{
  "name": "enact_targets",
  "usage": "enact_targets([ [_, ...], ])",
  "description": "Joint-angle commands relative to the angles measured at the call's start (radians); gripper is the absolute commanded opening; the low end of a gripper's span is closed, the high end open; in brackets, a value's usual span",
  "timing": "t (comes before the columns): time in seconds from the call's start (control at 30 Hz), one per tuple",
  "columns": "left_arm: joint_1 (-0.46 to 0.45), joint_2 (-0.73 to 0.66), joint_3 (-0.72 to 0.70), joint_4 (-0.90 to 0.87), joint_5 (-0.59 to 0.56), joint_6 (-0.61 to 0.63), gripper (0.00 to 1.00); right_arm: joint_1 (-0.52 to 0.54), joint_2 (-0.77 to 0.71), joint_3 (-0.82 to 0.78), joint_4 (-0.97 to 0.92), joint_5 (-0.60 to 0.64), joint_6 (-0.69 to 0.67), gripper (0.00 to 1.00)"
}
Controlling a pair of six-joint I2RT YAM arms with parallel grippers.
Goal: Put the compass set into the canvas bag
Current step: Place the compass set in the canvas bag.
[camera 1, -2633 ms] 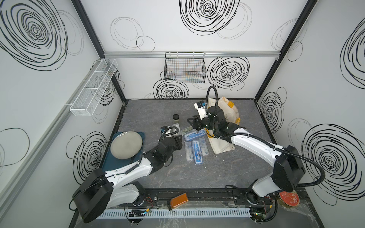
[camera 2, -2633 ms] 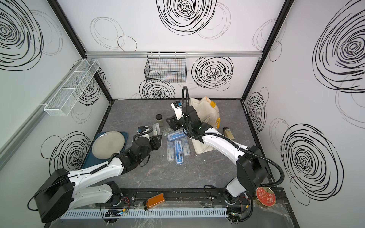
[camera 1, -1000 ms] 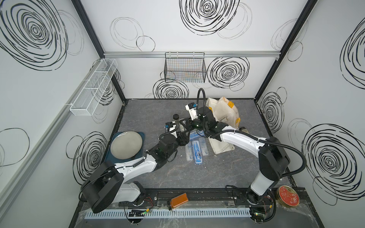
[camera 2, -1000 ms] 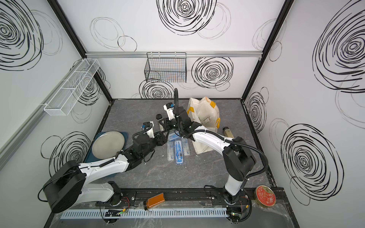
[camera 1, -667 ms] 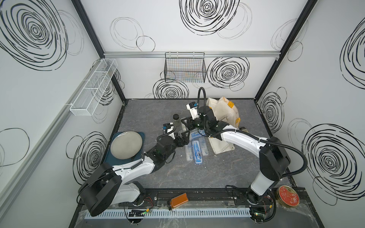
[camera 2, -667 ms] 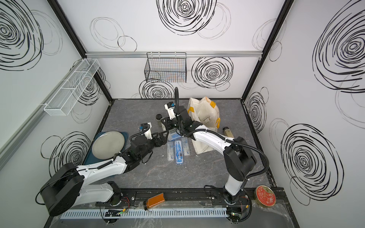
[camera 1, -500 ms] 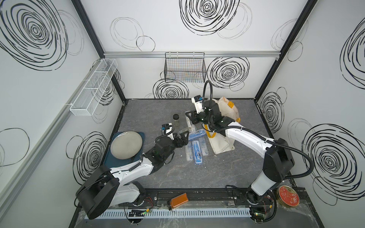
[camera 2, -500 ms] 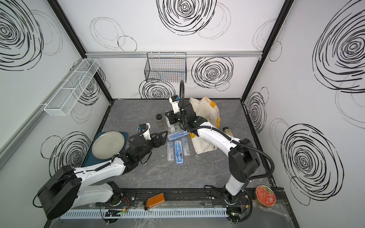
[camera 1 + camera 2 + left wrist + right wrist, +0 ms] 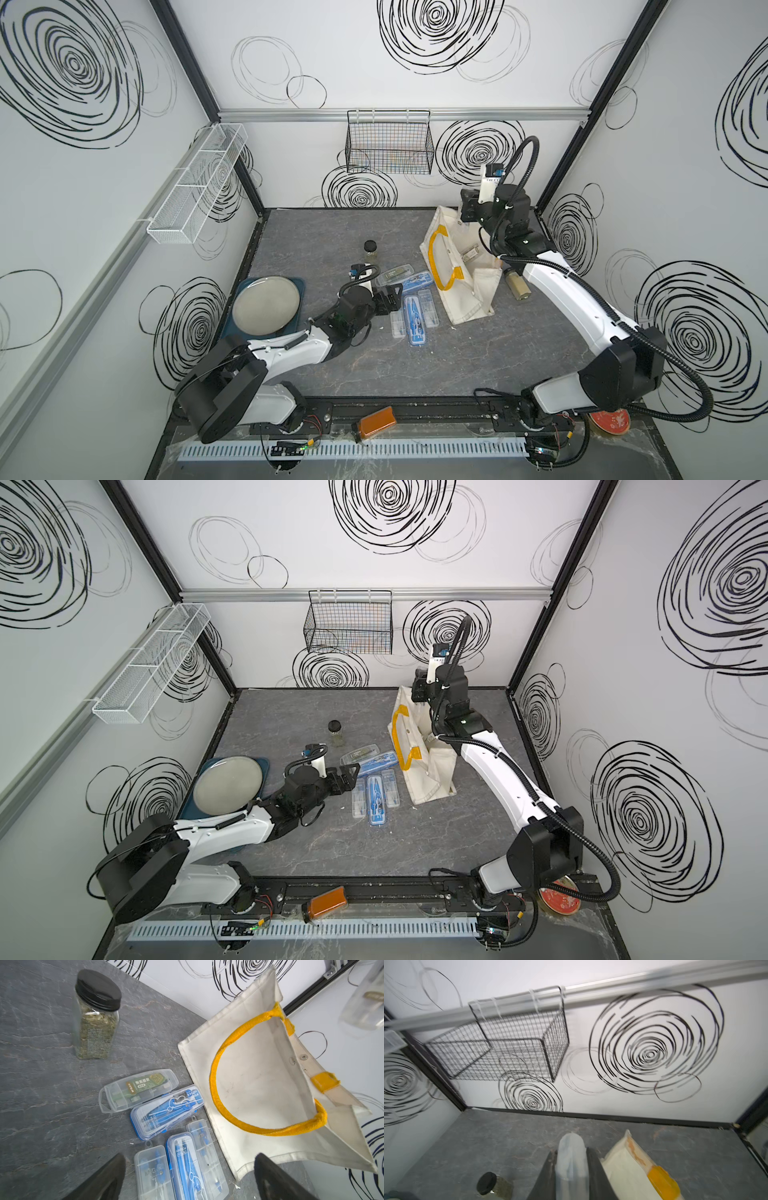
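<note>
Compass set is clenched aloft in the right jaws; canvas bag is seen just below them. Left jaws are held spread, empty, other cases just ahead.

White arm links with black joints; ribbed black cables; dark wedge-shaped pincer fingers.

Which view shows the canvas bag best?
The left wrist view: the canvas bag is large and sharp, with its yellow handle and snap rim clear. In both top views it is small and partly behind the right arm. The right wrist view catches only a blurred corner.
</note>
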Motion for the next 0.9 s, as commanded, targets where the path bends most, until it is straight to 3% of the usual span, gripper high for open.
enact_targets([
  [0.0,-0.031,0.034,0.085,-0.104,-0.063,0.022,0.99,-0.028,0.054,-0.057,-0.030,0.089,-0.016,0.07],
  [0.17,-0.068,0.120,0.222,-0.352,-0.151,0.049,0.99,-0.054,0.160,-0.077,-0.035,0.087,0.015,0.08],
  [0.37,-0.107,0.169,0.281,-0.449,-0.207,0.061,0.99,-0.054,0.223,-0.052,-0.073,0.044,0.048,0.16],
  [0.57,-0.113,0.199,0.308,-0.486,-0.213,0.058,0.99,-0.055,0.192,-0.046,-0.063,0.017,0.052,0.26],
  [0.77,-0.123,0.221,0.335,-0.530,-0.231,0.064,0.99,-0.053,0.121,-0.057,-0.052,0.001,0.039,0.45],
  [0.87,-0.126,0.224,0.340,-0.534,-0.228,0.064,0.99,-0.054,0.077,-0.073,-0.047,-0.009,0.035,0.45],
])
